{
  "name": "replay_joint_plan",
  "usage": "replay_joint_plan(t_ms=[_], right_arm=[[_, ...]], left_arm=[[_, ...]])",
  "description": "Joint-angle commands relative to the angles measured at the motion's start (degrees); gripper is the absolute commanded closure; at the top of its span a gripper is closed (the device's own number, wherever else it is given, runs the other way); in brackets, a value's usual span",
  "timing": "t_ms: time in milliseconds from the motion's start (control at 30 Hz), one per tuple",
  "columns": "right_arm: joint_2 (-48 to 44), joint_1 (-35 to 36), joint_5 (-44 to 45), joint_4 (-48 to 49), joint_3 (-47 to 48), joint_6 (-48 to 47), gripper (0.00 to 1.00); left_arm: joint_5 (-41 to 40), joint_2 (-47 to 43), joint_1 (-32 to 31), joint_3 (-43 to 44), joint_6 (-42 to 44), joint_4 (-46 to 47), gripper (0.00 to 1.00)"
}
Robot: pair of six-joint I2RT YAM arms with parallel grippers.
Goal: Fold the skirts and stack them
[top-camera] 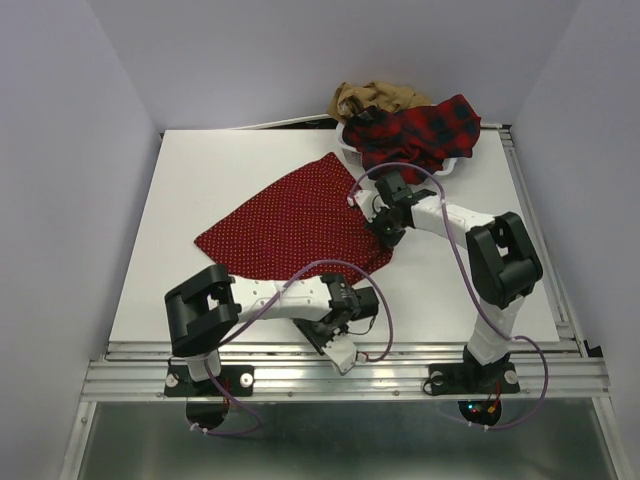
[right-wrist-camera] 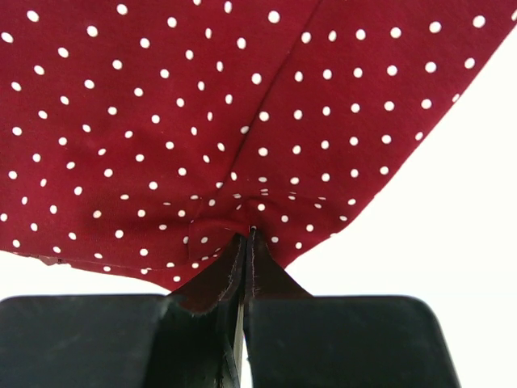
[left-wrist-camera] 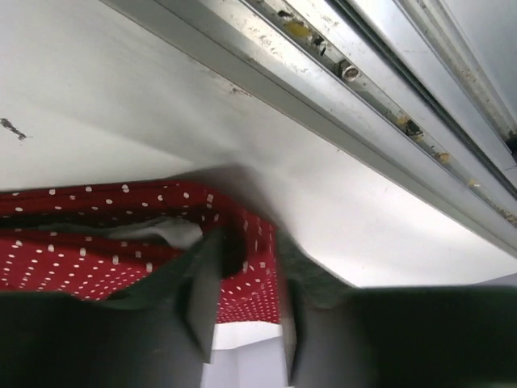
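The red skirt lies spread flat in the middle of the table, its point toward the far side and its wide hem toward the near side, laid out so that it can be folded first. The right gripper is clenched on the skirt's near right corner: its wrist view shows the jaws pressed together with a small tuck of dotted cloth pinched between them, and creases fan out from that spot. The left gripper sits low at the near hem, a little left of the right one. Its fingers straddle a doubled edge of the cloth with a gap between them, and I cannot tell whether they clamp it or only stand around it. Two holds along one edge would likely let the arms lift that edge together and carry it over the rest in an even fold. The plaid skirt and the tan skirt are heaped in the basket at the far right corner, out of the folding space, with nothing stacked yet.
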Motion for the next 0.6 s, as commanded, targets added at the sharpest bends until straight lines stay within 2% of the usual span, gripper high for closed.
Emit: replay_joint_plan(t_ms=[0, 33, 67, 100, 133, 300, 433, 567], right_arm=[[-0.7, -0.6, 0.4, 0.2, 1.3, -0.6, 0.99], [-1.0, -0.6, 0.5, 0.1, 0.9, -0.6, 0.99], [-1.4, -0.6, 0.5, 0.1, 0.6, -0.5, 0.99], [-1.4, -0.6, 0.5, 0.1, 0.5, -0.4, 0.99], [-1.6, -0.6, 0.2, 0.1, 0.4, 0.1, 0.99], [-1.5, -1.2, -0.4, 0.1, 1.4, 2.5, 0.89], [-2.0, -3.5, -1.4, -0.3, 2.4, 6.3, 0.89], [-2.6, -6.5, -4.9, -2.2, 2.1, 8.7, 0.89]], left_arm=[[3.8, -2.3, -1.1, 1.6, -0.1, -1.7, 0.42], [5.6, -2.5, -1.3, 2.0, -0.3, -1.7, 0.30], [6.2, -2.3, -1.6, 2.8, -0.6, -1.8, 0.07], [6.2, -2.3, -1.8, 3.5, -0.9, -1.9, 0.06], [6.7, -2.3, -2.3, 4.6, -1.4, -1.8, 0.01], [11.9, -4.1, -2.6, 10.9, -3.2, -2.3, 0.01], [16.2, -7.6, -1.1, 16.1, -7.6, -1.4, 0.01], [22.7, -10.9, 9.7, 17.7, -13.9, -0.2, 0.05]])
